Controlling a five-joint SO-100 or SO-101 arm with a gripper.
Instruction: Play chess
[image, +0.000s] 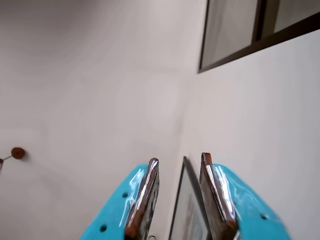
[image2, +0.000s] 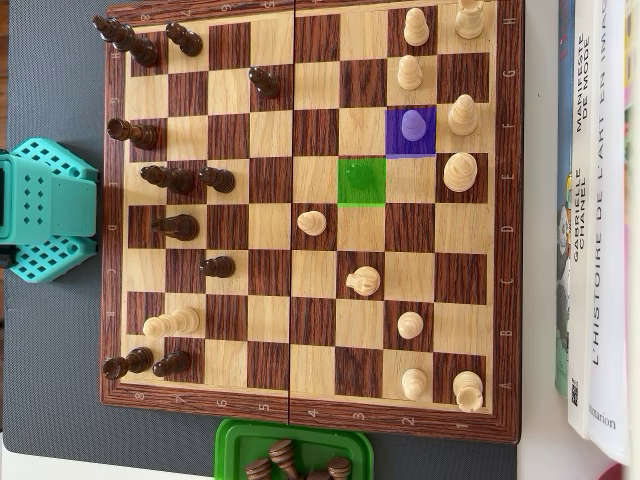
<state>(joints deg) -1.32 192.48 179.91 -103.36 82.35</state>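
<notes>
The chessboard (image2: 310, 215) fills my overhead view, lying on a dark grey mat (image2: 55, 370), with dark pieces mostly toward the left and pale ones toward the right. One square is tinted purple (image2: 411, 131) with a pale pawn (image2: 412, 123) standing on it, and the square diagonally below-left of it is tinted green (image2: 361, 181) and holds a piece. At the bottom edge a green tray (image2: 232, 447) holding captured dark pieces is cut off by the frame, so I cannot count them. At the left edge I see only a teal block of the arm's base (image2: 45, 210); the claw itself does not show here. Books (image2: 600, 220) lie along the right side, partly cropped.

In my wrist view the camera points at a pale ceiling, a wall and a dark-framed window (image: 250, 35), and the board is nowhere in it. The gripper (image: 180, 172) enters from the bottom, its teal fingers (image: 120, 205) with brown pads slightly apart and nothing between them. A small reddish knob (image: 18, 153) on the ceiling at the left is too blurred to identify.
</notes>
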